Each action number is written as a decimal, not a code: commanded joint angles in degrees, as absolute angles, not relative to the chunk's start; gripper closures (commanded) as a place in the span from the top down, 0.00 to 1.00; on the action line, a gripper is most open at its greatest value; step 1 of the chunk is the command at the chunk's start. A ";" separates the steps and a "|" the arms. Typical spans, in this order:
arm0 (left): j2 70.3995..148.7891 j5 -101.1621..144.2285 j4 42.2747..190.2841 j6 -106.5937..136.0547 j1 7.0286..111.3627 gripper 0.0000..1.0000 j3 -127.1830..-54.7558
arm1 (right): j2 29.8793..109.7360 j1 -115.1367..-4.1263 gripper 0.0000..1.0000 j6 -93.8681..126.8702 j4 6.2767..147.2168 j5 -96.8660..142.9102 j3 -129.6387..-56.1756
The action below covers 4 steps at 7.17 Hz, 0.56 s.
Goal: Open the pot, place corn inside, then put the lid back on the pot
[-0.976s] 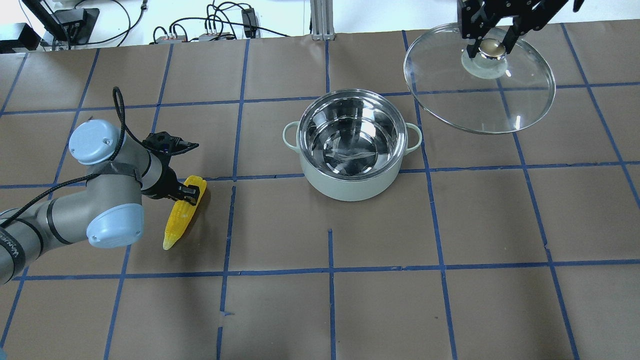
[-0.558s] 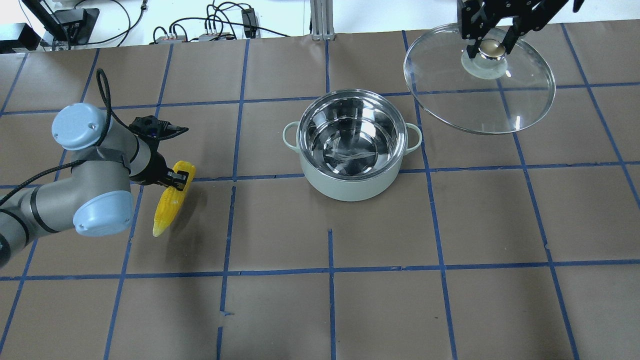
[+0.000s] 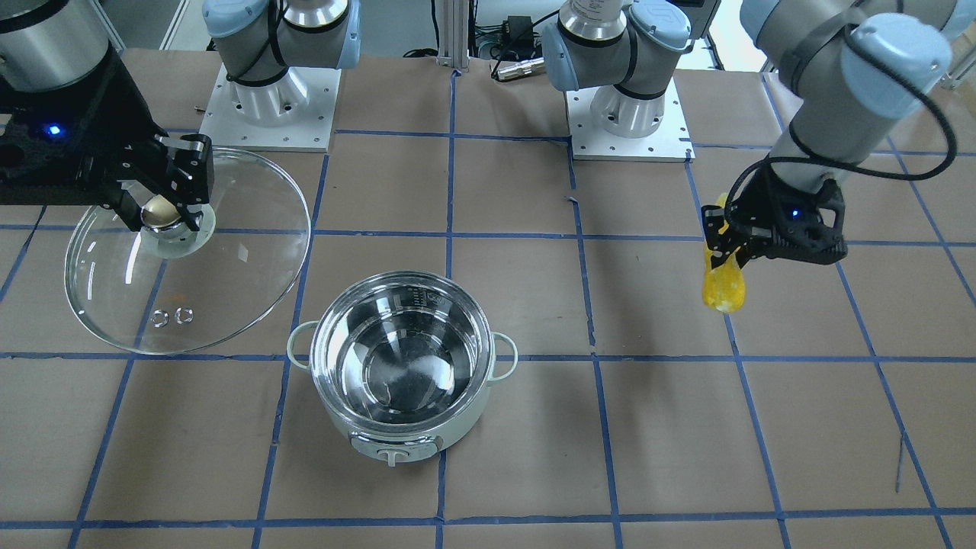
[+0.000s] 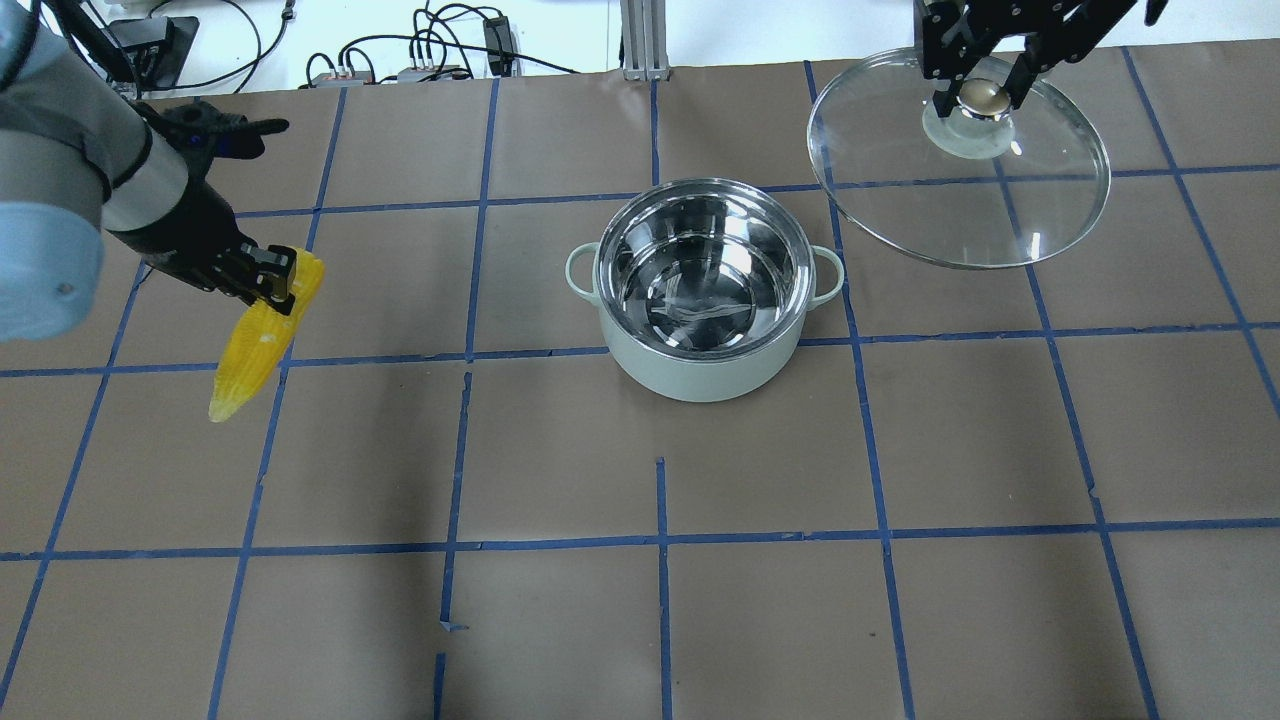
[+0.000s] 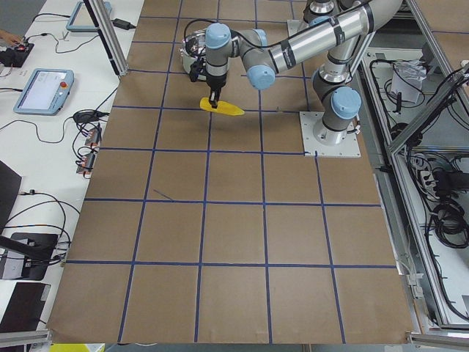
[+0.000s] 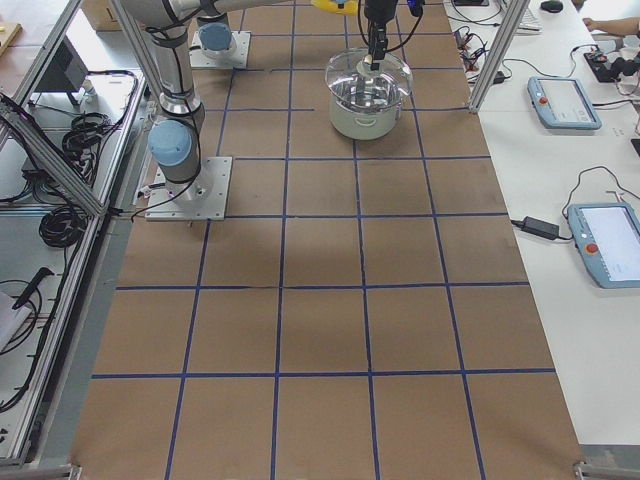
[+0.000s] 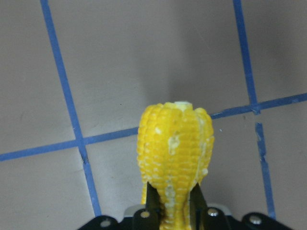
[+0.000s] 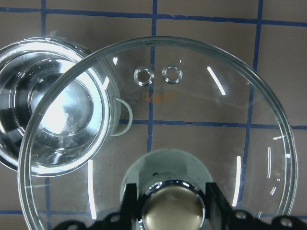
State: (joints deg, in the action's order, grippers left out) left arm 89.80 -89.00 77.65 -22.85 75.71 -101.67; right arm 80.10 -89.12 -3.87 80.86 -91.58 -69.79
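Observation:
The pot (image 4: 703,290) stands open on the table, its steel inside empty; it also shows in the front view (image 3: 402,370). My left gripper (image 4: 262,278) is shut on the thick end of the corn (image 4: 255,343) and holds it in the air, well left of the pot, tip hanging down. The corn shows in the front view (image 3: 724,282) and the left wrist view (image 7: 175,153). My right gripper (image 4: 980,90) is shut on the knob of the glass lid (image 4: 1040,190), held up to the right of the pot. The lid fills the right wrist view (image 8: 158,129).
Brown paper with a blue tape grid covers the table (image 4: 660,560). Cables and boxes lie along the far edge (image 4: 420,55). The arm bases (image 3: 629,126) stand on plates at the robot side. The pot's dial (image 3: 393,456) faces away from the robot.
My left gripper has lifted the corn off the table and carried it up and to the left, away from the pot. The right gripper and lid have not moved.

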 commanded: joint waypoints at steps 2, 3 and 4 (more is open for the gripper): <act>83.69 -88.95 94.88 -20.48 76.11 0.02 -92.83 | 80.07 -89.03 0.34 -3.87 80.86 -91.58 -69.79; 82.19 -88.51 97.88 -18.04 76.29 0.02 -91.94 | 80.07 -89.03 0.34 -3.95 80.86 -91.58 -69.79; 82.61 -87.90 98.08 -16.02 76.38 0.02 -91.76 | 79.98 -89.12 0.34 -4.04 80.86 -91.58 -69.79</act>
State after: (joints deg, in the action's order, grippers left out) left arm 83.18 -88.51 96.03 -18.42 76.24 -92.57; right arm 80.06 -89.07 -3.95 80.86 -91.58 -69.78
